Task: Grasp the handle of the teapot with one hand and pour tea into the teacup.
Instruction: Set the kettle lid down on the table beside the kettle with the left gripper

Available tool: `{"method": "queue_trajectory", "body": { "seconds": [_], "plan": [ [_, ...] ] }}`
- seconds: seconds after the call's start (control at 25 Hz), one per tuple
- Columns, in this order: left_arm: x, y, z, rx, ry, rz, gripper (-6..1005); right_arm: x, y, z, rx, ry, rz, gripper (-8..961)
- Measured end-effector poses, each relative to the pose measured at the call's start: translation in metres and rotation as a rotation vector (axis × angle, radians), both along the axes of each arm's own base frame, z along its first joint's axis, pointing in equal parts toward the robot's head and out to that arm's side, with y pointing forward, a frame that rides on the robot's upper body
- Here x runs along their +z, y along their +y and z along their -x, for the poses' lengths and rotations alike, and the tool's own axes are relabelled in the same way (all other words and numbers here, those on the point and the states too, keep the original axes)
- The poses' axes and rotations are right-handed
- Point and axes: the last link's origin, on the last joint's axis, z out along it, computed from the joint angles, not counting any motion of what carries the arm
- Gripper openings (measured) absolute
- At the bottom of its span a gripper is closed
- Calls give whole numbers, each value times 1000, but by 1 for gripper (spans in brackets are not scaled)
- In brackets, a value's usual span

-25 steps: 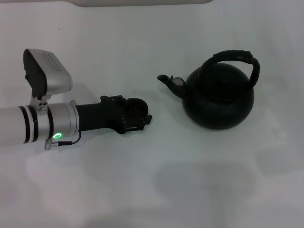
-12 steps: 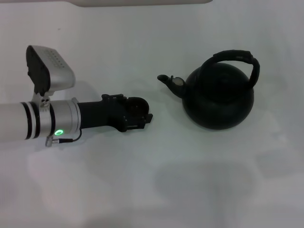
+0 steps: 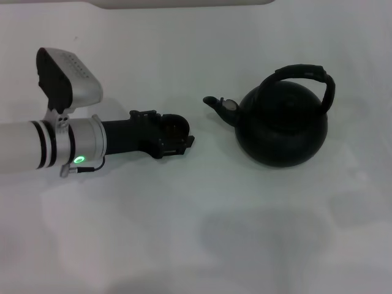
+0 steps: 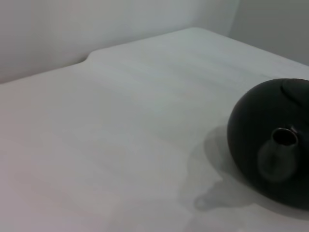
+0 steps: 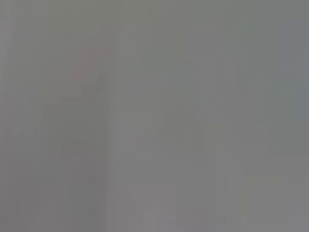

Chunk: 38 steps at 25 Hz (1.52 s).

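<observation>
The matte black teapot (image 3: 283, 130) stands on the white table (image 3: 202, 233) at the right. Its spout (image 3: 215, 103), with a small silvery disc, points left. Its arched black handle (image 3: 305, 71) rises over the top. My left gripper (image 3: 184, 139) hovers low over the table, a short way left of the spout and apart from it, pointing right. The left wrist view shows the teapot (image 4: 263, 116) with its spout (image 4: 282, 145) facing the camera. The teacup is between the left gripper's fingers. No tea shows. The right gripper is out of view.
The table's far edge (image 3: 184, 5) runs along the top of the head view. The left forearm (image 3: 37, 150) lies across the table's left side. The right wrist view shows only a blank grey surface.
The left arm has shifted slightly toward the far side of the table. The teapot has not moved.
</observation>
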Motion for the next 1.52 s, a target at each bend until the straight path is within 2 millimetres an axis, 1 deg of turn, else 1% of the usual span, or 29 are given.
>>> {"method": "queue_trajectory", "body": {
  "seconds": [0.2, 0.56, 0.76, 1.52],
  "plan": [
    [-2, 3, -6, -16, -2, -3, 715, 0, 1, 1, 3, -1, 1, 743],
    [-5, 2, -10, -28, -12, 5, 714, 0, 2, 1, 6, -1, 1, 740],
    [-7, -2, -8, -29, -2, 19, 714, 0, 2, 2, 8, -1, 0, 738],
    [-11, -6, -6, -35, 16, 40, 714, -2, 1, 2, 12, -1, 13, 731]
  ]
}}
